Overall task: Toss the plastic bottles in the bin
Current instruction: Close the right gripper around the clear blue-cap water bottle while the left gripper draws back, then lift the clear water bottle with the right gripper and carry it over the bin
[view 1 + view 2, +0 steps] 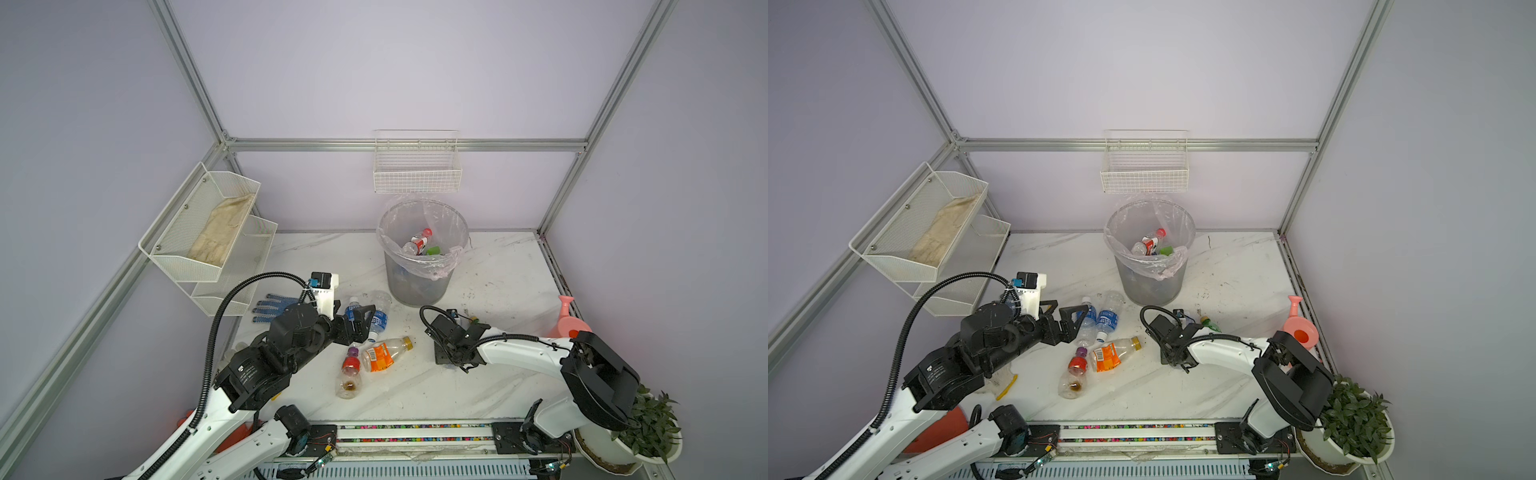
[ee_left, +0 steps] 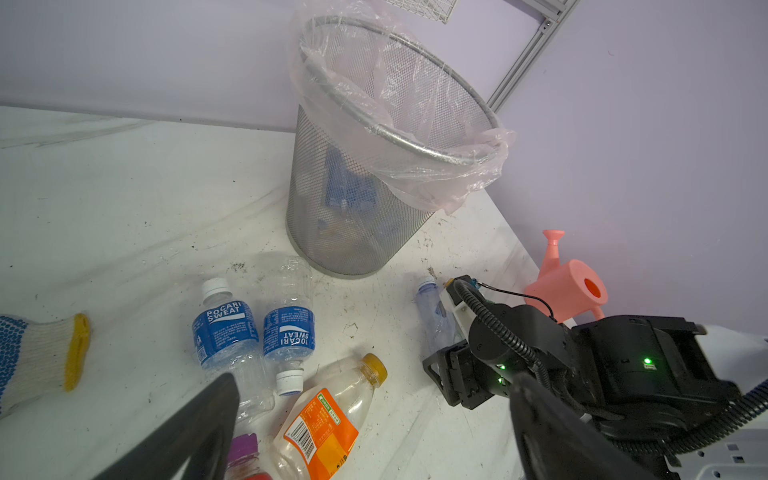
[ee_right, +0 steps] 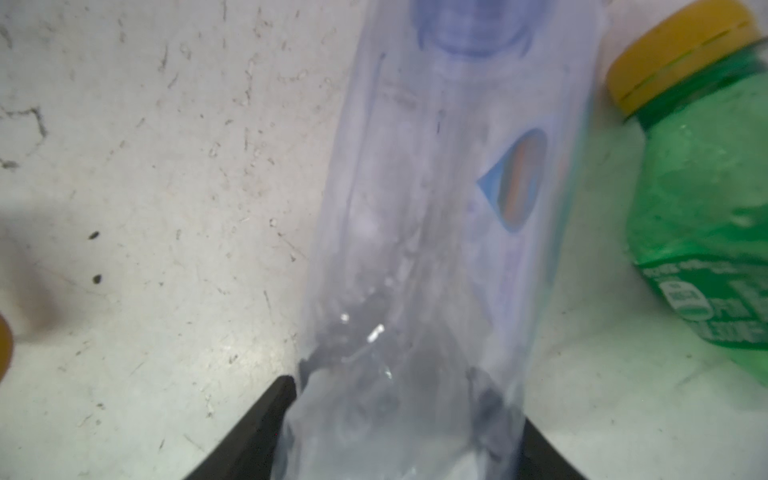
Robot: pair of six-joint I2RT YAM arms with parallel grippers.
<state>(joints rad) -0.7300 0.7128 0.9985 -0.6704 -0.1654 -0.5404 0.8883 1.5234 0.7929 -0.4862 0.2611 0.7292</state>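
Marbled white tabletop, lilac walls

pink watering can at the table's right edge, dotted glove at its left edge. plant off its near right corner; wire basket above its far edge.

Left pincer hovers high, near the bin on its front-left, jaws spread wide. Right pincer, front-right of the bin, points down with its jaws flanking a clear bottle.
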